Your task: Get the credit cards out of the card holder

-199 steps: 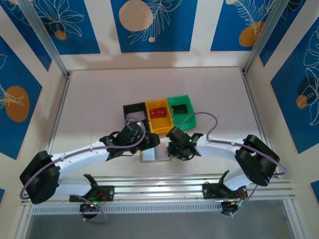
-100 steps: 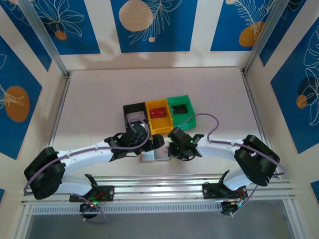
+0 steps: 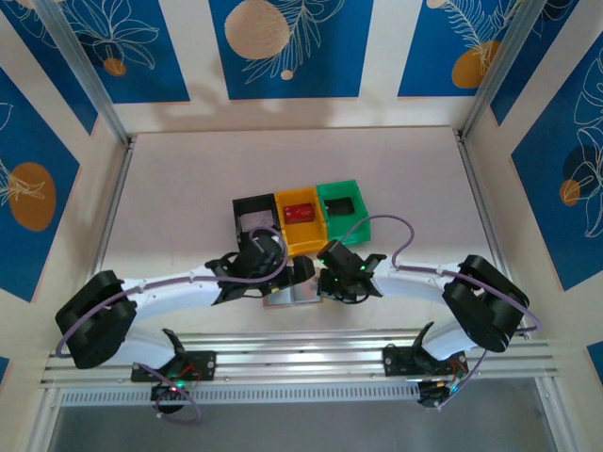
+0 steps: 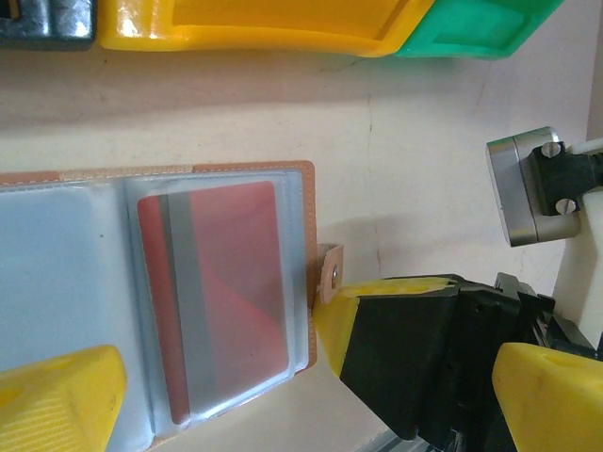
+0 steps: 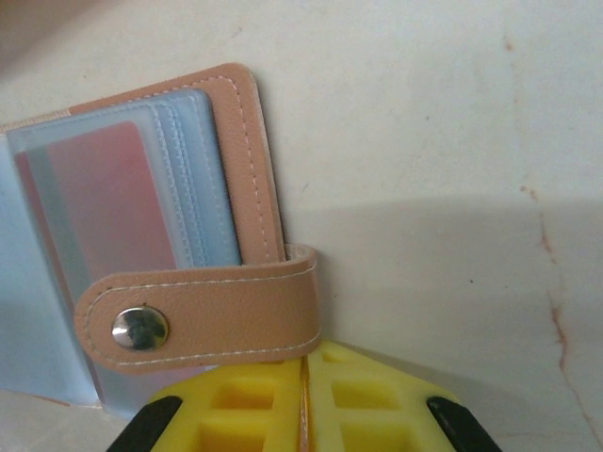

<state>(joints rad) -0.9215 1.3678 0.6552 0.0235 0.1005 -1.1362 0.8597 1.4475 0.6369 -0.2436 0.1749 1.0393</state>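
tan-brown leather-like folding card holder (image 5: 240,160) lies open and flat on the bench (image 3: 188,188), just on the near side of the yellow plastic bin (image 3: 301,240). right hand (image 5: 301,405) sits near-right of that bin, fingers clenched together at the holder's snap tab (image 5: 203,325). looks like it's pinching the strap's edge to anchor the holder so it can't slide when a card gets pulled. that's my read, the contact itself is hard to see. left hand (image 4: 303,395) hangs over the holder on the bin's near side, fully released, with one yellow finger (image 4: 57,400) above the pale pockets and the other out past the right hand. dark red plastic credit card (image 4: 212,292) sits in a clear sleeve of the holder, not yet out. a second red card (image 3: 300,212) lies inside the yellow bin, so i'd guess that's the drop spot. both forearms reach low and inward, wrists nearly meeting in front of the bin. next move needs the left hand to catch the card's edge: thin card, slick sleeve, easy to miss.
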